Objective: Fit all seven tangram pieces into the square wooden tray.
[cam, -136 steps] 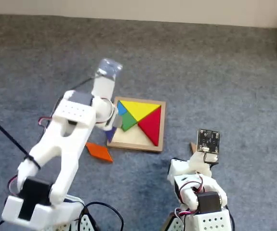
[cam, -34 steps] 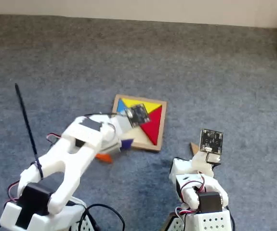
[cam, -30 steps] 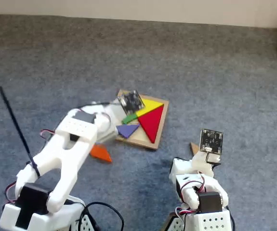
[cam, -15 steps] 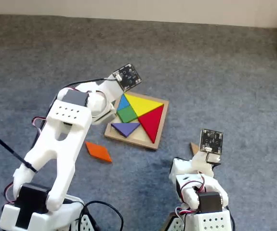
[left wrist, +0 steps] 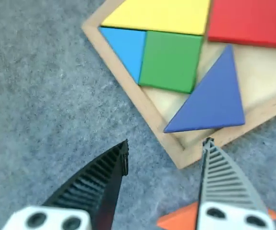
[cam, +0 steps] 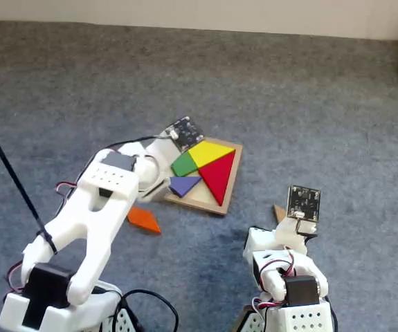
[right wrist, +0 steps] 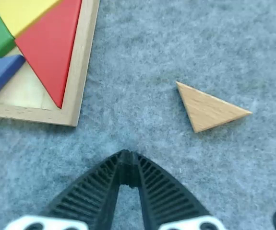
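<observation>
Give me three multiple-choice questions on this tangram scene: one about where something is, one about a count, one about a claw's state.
1. Relative to the tray, where is the plain wooden triangle?
A. inside it
B. leaning on its rim
C. on the carpet outside it

2. How many pieces lie in the tray?
A. five
B. three
C. seven

3. How is the right claw?
A. wide open
B. shut and empty
C. shut on a piece

Answers: 1 C, it lies clear of the rim. 2 A, yellow triangle, red triangle, green square, light blue triangle, dark blue triangle. 3 B, its jaws meet on nothing.
</observation>
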